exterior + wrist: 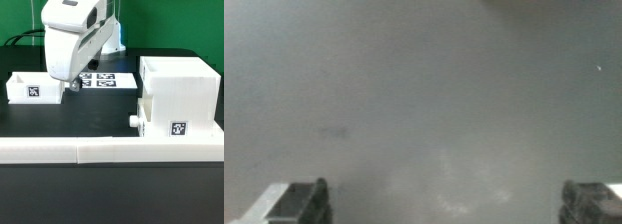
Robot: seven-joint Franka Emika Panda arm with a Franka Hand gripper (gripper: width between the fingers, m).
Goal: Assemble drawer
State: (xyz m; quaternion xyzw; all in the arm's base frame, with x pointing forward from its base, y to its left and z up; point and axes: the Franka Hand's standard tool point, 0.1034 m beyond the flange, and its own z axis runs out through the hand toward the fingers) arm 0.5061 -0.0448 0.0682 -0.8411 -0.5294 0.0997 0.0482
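Observation:
The tall white drawer housing (180,90) stands at the exterior view's right with a tag low on its front. A knobbed tray (140,119) sits in its lower part, knob facing left. A second small white tray (30,88) with a tag lies at the left. My gripper (72,86) hangs low just right of this tray, apart from it as far as I can tell. In the wrist view my gripper (445,203) is open, its fingertips (295,200) far apart, with only a blurred grey surface between them.
The marker board (106,78) lies behind the gripper at mid table. A long low white wall strip (100,151) runs across the middle of the black table.

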